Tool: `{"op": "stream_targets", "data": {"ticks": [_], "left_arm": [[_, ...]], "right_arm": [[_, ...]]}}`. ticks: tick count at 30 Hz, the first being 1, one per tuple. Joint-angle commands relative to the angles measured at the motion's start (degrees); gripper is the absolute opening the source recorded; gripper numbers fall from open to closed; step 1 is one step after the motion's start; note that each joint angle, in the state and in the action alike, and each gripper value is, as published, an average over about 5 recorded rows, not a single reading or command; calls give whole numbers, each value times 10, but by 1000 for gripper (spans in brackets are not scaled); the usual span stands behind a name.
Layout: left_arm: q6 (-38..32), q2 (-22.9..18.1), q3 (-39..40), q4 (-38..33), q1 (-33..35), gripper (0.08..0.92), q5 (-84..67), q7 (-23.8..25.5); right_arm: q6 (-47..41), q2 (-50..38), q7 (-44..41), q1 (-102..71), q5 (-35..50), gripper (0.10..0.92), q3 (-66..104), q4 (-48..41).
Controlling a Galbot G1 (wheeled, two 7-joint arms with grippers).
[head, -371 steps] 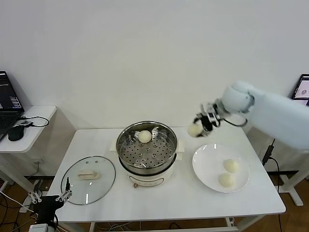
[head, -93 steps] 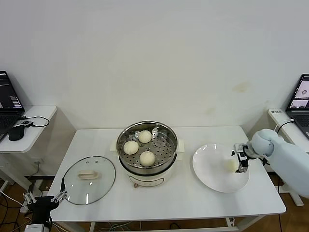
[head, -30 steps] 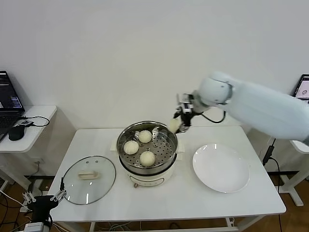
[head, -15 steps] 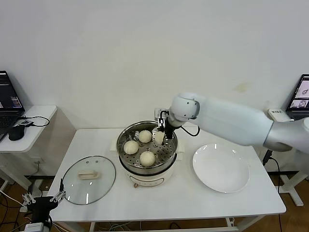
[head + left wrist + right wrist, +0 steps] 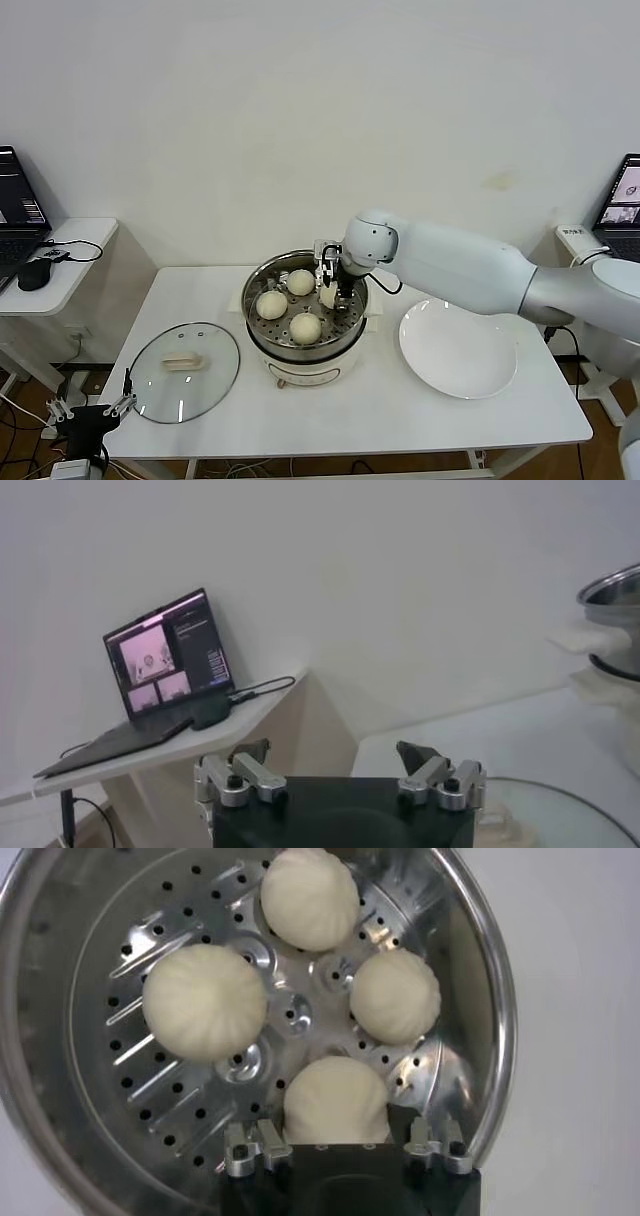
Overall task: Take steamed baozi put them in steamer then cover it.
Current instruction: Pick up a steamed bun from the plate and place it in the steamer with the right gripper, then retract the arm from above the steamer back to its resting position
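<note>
My right gripper (image 5: 331, 288) is inside the steamer (image 5: 262, 325), jaws opening around the fourth baozi (image 5: 336, 1112). Left gripper (image 5: 340, 780) hangs parked low beside the table, jaws apart

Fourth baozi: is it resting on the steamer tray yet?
Cannot tell: the baozi is low in the steamer, the right hand opening around it; no view shows its underside.

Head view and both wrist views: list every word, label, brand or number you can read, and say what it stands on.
None can be read.
Open black laptop on the side table: screen shows windows and lines of text, too small to read.
Round steel steamer pot on its cream-white base: small marks on the front, too blurred to read.
</note>
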Motion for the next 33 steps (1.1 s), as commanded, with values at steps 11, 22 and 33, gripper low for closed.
{"op": "stream_targets", "data": {"ticks": [11, 22, 33], "left_arm": [[0, 3, 2, -1, -4, 823, -4, 0], [-13, -2, 25, 14, -6, 823, 6, -2], [-45, 5, 50, 69, -14, 823, 84, 0]], "right_arm": [[33, -191, 337, -100, 174, 823, 154, 235], [315, -278, 448, -598, 35, 823, 567, 316], [529, 23, 347, -974, -117, 823, 980, 319]]}}
